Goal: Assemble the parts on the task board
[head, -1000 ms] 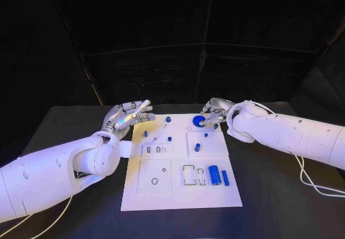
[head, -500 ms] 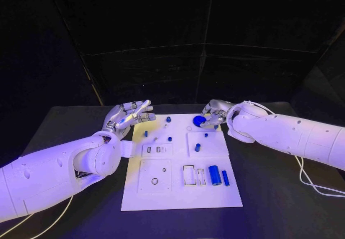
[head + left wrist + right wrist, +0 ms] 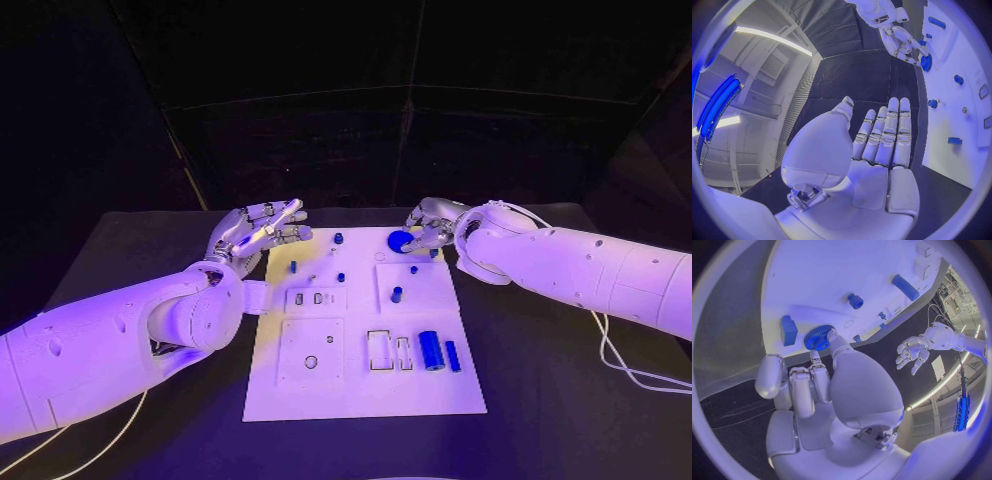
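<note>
Right hand (image 3: 433,226) pinches blue gear (image 3: 398,240) at fingertips over far end of task board (image 3: 361,390), likely keeping it free for seating. Left hand (image 3: 257,232) flat-fingered, holds nothing, hovers beside board's far left corner, clear of work.

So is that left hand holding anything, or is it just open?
Open and empty. The left hand shows a bare palm with its fingers stretched out straight, hovering beside the task board; nothing sits between them.
</note>
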Available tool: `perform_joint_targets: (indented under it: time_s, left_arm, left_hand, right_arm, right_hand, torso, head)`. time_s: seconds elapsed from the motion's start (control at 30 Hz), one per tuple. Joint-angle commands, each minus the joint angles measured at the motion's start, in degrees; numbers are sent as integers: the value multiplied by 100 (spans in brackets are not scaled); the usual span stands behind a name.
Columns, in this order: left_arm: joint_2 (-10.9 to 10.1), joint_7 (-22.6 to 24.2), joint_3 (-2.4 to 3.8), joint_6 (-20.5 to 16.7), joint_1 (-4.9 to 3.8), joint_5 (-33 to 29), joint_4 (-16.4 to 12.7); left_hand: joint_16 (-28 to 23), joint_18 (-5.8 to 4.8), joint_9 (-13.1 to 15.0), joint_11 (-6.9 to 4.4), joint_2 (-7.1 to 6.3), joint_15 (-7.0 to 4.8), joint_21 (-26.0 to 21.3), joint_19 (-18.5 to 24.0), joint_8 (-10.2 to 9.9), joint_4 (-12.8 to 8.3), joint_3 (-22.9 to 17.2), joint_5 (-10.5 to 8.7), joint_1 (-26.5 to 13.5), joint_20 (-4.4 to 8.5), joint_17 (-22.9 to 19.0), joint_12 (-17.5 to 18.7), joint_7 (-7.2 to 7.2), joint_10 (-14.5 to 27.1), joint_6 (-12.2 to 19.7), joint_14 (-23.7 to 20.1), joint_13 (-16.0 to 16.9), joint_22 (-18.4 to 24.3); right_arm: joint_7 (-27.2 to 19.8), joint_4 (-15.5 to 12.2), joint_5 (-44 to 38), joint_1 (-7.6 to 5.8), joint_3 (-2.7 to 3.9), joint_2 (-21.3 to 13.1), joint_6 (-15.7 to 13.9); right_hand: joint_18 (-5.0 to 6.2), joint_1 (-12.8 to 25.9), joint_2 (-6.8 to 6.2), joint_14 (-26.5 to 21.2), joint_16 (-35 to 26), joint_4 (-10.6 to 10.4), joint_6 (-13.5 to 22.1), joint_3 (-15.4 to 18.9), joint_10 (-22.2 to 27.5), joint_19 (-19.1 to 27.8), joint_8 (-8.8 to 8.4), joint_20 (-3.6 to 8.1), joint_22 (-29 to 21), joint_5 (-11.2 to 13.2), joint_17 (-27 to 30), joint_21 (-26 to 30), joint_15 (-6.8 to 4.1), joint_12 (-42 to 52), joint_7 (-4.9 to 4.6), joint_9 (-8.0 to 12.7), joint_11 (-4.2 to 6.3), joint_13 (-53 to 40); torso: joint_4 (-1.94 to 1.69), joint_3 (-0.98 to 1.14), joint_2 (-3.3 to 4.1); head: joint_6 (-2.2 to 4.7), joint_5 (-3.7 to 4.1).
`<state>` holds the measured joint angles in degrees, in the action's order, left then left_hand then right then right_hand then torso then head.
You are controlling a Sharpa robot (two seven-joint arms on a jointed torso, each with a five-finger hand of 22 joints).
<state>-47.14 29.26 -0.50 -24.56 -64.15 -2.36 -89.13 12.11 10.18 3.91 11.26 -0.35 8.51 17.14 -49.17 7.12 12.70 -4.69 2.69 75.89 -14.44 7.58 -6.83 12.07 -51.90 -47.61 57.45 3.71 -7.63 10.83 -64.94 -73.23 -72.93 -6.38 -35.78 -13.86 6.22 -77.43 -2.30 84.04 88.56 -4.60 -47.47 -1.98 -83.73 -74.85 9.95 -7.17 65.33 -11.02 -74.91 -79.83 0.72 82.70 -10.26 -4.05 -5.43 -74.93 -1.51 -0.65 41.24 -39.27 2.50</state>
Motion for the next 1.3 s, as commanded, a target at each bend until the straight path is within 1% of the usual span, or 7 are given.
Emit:
perform_joint_targets:
  time_s: [0.03, 0.2, 0.4, 0.53, 1.07, 1.23, 1.3]
  left_arm:
    - [5, 16, 5, 74, -9, 38, -4]
    - [6, 15, 5, 76, -9, 38, -2]
    - [9, 13, 5, 78, -9, 38, 1]
    - [10, 11, 5, 80, -9, 38, 3]
    - [12, -31, 4, 121, -9, 38, 2]
    - [14, -39, 4, 129, -9, 38, 1]
    - [15, -42, 4, 131, -9, 38, 1]
  left_hand:
    - [-20, 1, -9, 47, 2, 38, -21, 2, -27, -26, 0, 0, 31, -38, 3, 29, 257, -13, -5, -18, -6, 6]
    - [-20, 1, -9, 47, 2, 38, -21, 2, -27, -26, 0, 0, 31, -38, 3, 29, 257, -13, -5, -18, -6, 6]
    - [-20, 1, -9, 47, 2, 38, -21, 2, -27, -26, 0, 0, 31, -38, 3, 29, 257, -13, -5, -18, -6, 6]
    - [-20, 1, -9, 47, 2, 38, -21, 2, -27, -26, 0, 0, 31, -38, 3, 29, 257, -13, -5, -18, -6, 6]
    - [-29, 2, -9, 47, 8, 39, -28, 4, -34, -40, 1, 0, 41, -40, 3, 37, 257, -15, -7, -20, -6, 10]
    - [-29, 2, -9, 47, 8, 39, -28, 4, -34, -40, 1, 0, 41, -40, 3, 37, 257, -15, -7, -20, -6, 10]
    - [-29, 2, -9, 47, 8, 39, -28, 4, -34, -40, 1, 0, 41, -40, 3, 37, 257, -15, -7, -20, -6, 10]
  right_arm:
    - [45, -3, -29, 6, -7, 4, -59]
    - [77, -15, -59, 7, -7, 12, -181]
    - [158, -33, -297, 10, -7, 24, -293]
    - [196, -35, -389, 14, -7, 36, -299]
    - [372, -79, -1148, 58, -7, 110, -266]
    - [398, -88, -1219, 78, -7, 127, -259]
    - [412, -90, -1232, 84, -7, 131, -310]
  right_hand:
    - [-111, 37, 40, 520, 27, -26, -45, 31, -74, -34, 32, -4, 5, -11, -1152, -24, 27, 15, 2, 2, 18, -731]
    - [-111, 70, 44, 522, 30, -48, -60, 54, -86, -35, 41, -4, 7, -10, -1162, -25, 26, 33, 5, 2, 20, -751]
    - [-115, 80, 94, 525, 36, -67, -111, 60, -107, -50, 68, 0, 29, -24, -1178, -36, 21, 60, 17, -4, 29, -782]
    - [-115, 67, 111, 526, 37, -61, -194, 71, -111, -52, 110, 7, 31, -23, -1182, -38, 10, 65, 36, -13, 44, -788]
    - [-126, 16, 81, 532, 47, -15, -240, 95, -110, -81, 127, 19, 79, 28, -1211, -58, -3, 66, 51, -10, 58, -793]
    - [-128, -4, 112, 532, 48, -1, -390, 107, -129, -90, 194, 37, 93, 37, -1212, -65, -26, 86, 88, -26, 89, -818]
    - [-129, -18, 168, 532, 48, 4, -574, 97, -167, -98, 268, 61, 105, 35, -1213, -70, -57, 129, 133, -53, 126, -865]
  torso:
    - [-2, 0, 0]
    - [0, 2, 0]
    - [-3, 1, 0]
    - [-1, 0, -1]
    - [0, 3, -2]
    - [-1, 2, 0]
    - [1, 3, -2]
  head:
    - [-3, 7]
    - [1, 8]
    - [-2, 2]
    - [-1, 0]
    - [-2, 0]
    - [-14, -2]
    - [-13, -10]
